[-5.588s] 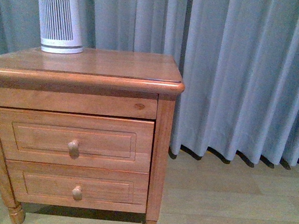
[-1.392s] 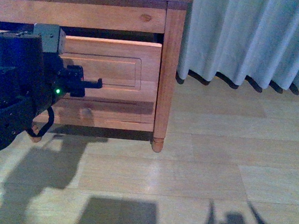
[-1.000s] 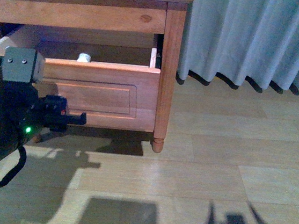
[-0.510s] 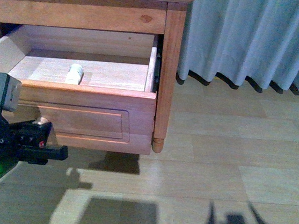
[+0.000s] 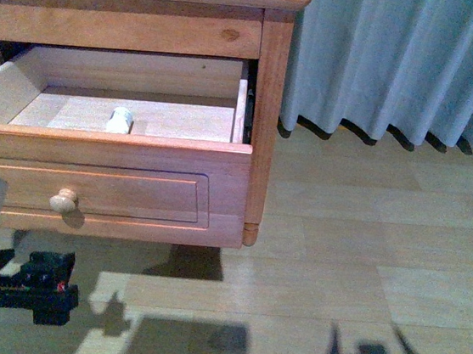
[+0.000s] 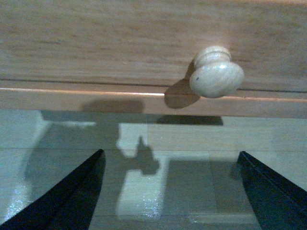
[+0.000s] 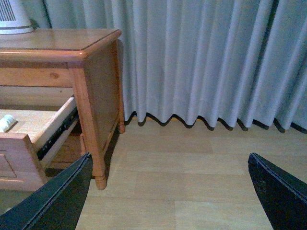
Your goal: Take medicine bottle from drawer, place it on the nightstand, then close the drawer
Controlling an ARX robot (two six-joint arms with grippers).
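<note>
Right now I see the nightstand [image 5: 266, 103] from above in the front view, with its upper drawer [image 5: 116, 182] pulled well out toward me. The medicine bottle [image 5: 120, 119], small and white, appears to lie on its side on the pale drawer bottom, left of the middle. Nothing touches it. A round pale knob [image 5: 64, 200] sits on the drawer front, toward the left of the panel.

My left arm [image 5: 2, 287] shows as a dark shape in the lower left corner of that view, below the drawer and clear of it. From the left wrist camera, the left fingers [image 6: 72, 196] are spread wide and hold nothing. The knob lies ahead of them, apart from both, with bare floor [image 5: 338, 257] in the gap.

From the right wrist camera, the right fingers [image 7: 280, 194] are likewise spread and empty, off to the nightstand's right side and well apart from it. A grey curtain [image 5: 404, 59] hangs to the floor behind. A white ribbed appliance [image 7: 10, 17] stands on the nightstand top.
</note>
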